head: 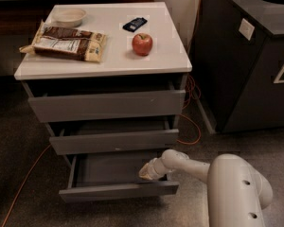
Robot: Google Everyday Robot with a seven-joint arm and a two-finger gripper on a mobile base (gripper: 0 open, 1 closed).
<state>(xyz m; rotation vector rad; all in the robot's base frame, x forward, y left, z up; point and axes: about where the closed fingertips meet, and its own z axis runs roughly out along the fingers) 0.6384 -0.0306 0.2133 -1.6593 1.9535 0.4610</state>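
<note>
The tool [146,173] sits inside the open bottom drawer [118,191], right side.

1 high camera looks down at cabinet [104,105], claw [146,172] at bottom drawer [118,191].

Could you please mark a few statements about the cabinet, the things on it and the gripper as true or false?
1. The gripper is at the right end of the open bottom drawer. True.
2. The apple lies in that drawer. False: it sits on the white cabinet top.
3. A snack bag lies left of the apple. True.
4. The bowl stands on the floor. False: it is at the back left of the cabinet top.
5. The dark packet is in the gripper. False: it lies on the cabinet top behind the apple.
</note>
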